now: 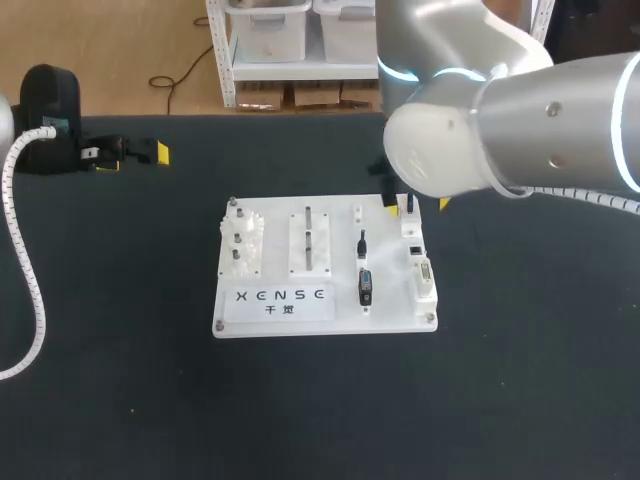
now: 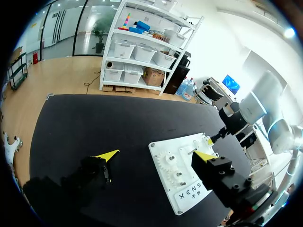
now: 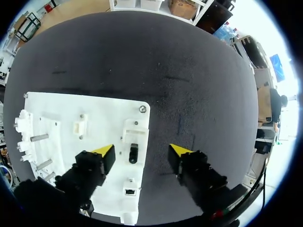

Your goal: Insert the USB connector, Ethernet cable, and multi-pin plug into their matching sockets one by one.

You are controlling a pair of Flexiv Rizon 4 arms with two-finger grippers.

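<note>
- Right arm (image 1: 520, 120) holds its jaws wide apart above the far corner of the white plastic board (image 1: 330, 235). One yellow fingertip (image 3: 105, 151) is on each side of a short black plug (image 3: 133, 152), and neither touches it.
- The plug stands upright in the white socket block (image 3: 136, 128), midway between the right jaws.
- A small square socket (image 3: 130, 191) sits in the same block, behind the right jaws towards the wrist.
- A black oblong connector (image 1: 365, 286) lies flat on the board, beside the right jaws and outside them.
- Left jaws are apart and empty, well above the black worktop (image 1: 520, 390). The board's gear corner lies just ahead, between their yellow fingertips (image 2: 108, 155).
</note>
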